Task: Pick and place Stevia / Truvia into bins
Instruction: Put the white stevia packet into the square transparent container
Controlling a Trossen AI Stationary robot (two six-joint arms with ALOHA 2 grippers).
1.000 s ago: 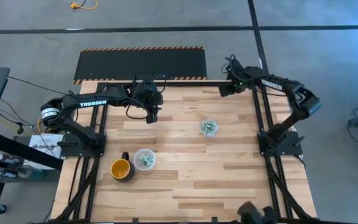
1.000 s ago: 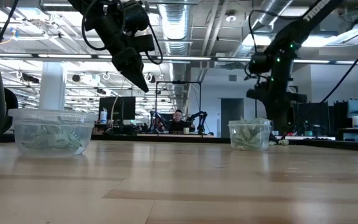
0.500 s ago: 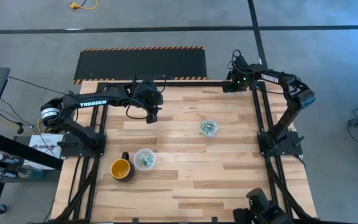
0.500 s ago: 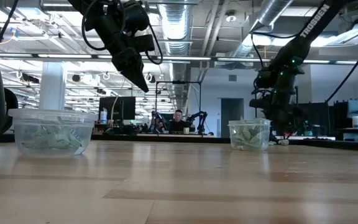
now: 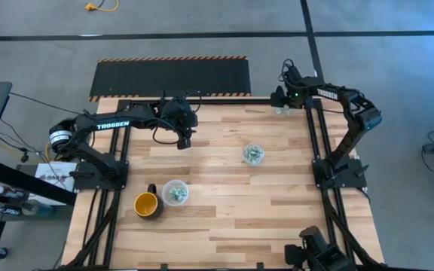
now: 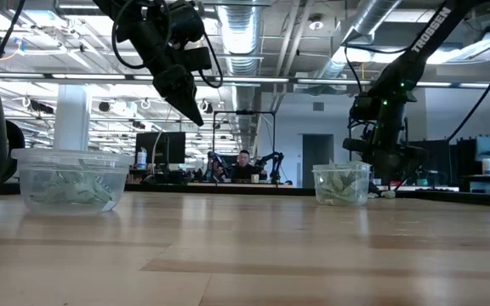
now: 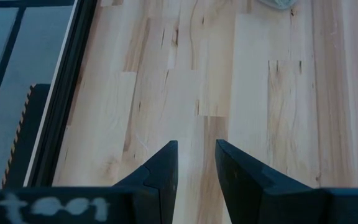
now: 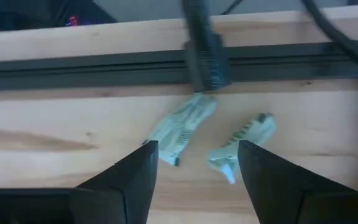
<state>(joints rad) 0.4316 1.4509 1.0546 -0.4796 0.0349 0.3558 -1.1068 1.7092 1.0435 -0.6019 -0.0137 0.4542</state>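
Observation:
Two pale green Stevia sachets [image 8: 182, 134] [image 8: 241, 146] lie flat on the wood by the table's far right edge [image 5: 281, 111]. My right gripper [image 8: 194, 168] hangs open just above them, fingers pointing down, touching neither. It also shows in the high view [image 5: 281, 102] and the low view [image 6: 381, 157]. My left gripper [image 7: 196, 171] [image 5: 184, 139] waits open above the far left of the table, nothing between its fingers. Two clear bins hold sachets: one mid-table [image 5: 252, 154] [image 6: 341, 183], one nearer the front left [image 5: 175, 193] [image 6: 69, 180].
A yellow mug [image 5: 147, 204] stands left of the front-left bin. A dark rail [image 8: 104, 65] and a cable [image 8: 204, 56] run along the far edge just behind the two sachets. Bare wood [image 5: 277, 218] spreads across the table's near half.
My right gripper has swung toward the table's far right corner and sunk lower, rolling a little, until it stands over the two loose sachets. The bins and the mug stand as before.

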